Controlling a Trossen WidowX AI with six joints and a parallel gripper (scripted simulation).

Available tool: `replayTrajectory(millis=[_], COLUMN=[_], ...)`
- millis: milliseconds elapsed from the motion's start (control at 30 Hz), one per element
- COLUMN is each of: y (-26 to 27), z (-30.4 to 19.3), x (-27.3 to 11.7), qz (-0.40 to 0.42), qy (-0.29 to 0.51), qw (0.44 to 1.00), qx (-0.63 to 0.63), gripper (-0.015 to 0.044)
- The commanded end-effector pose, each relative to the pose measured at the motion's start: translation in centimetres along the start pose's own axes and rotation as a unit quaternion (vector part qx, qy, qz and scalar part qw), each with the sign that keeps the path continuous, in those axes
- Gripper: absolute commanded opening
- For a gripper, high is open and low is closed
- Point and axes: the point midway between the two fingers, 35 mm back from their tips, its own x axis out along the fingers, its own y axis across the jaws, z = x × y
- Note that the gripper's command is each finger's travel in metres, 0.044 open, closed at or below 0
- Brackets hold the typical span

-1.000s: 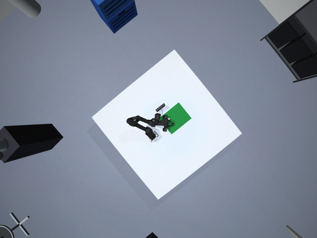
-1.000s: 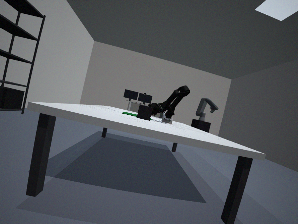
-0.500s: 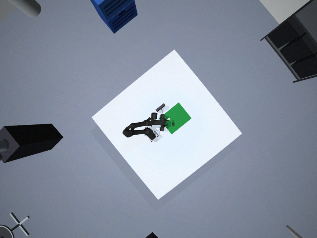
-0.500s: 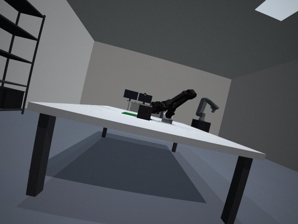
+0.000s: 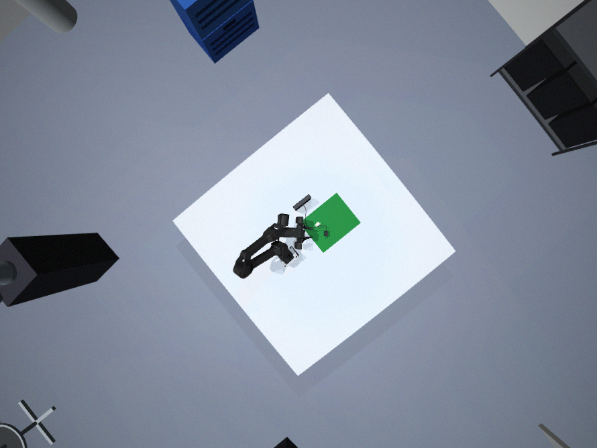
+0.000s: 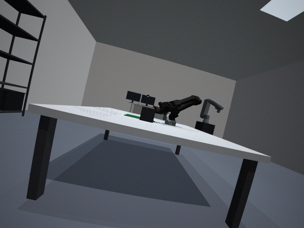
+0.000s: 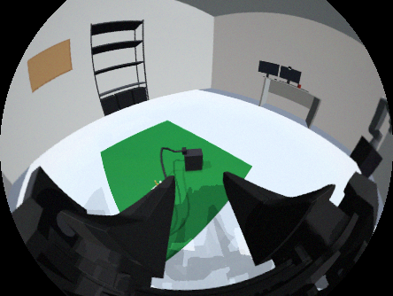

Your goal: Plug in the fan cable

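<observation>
The black plug (image 5: 326, 233) (image 7: 193, 159) appears to rest on the green board (image 5: 339, 209) (image 6: 130, 115) (image 7: 133, 164), its dark cable (image 7: 162, 159) looping off its left side in the wrist view. A small white piece with gold pins (image 5: 317, 224) (image 7: 157, 183), seemingly the fan header, shows apart from the plug, partly hidden by the left finger in the wrist view. My gripper (image 5: 311, 233) (image 7: 199, 179) is open and empty, pulled back from the plug. Bare board shows between the fingertips and the plug. The plug is not sitting on the pins.
A dark upright block (image 5: 302, 202) (image 6: 147, 114), seemingly the fan, stands beside the board with a cable running from it. My forearm (image 5: 260, 243) reaches in from the left in the top view. The white table (image 5: 375, 269) (image 6: 93, 117) carries everything.
</observation>
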Motion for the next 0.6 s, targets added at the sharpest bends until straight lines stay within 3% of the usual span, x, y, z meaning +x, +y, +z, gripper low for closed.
replayTrajectory(millis=[0,567], y=[-0.2,-1.7], z=[0.2,0.3], x=[-0.5,-0.5], qz=[-0.004,-0.142], qy=[0.001,0.149], qw=[1.0,0.971], qx=[-0.003,-0.124], gripper=[0.0205,0.0205])
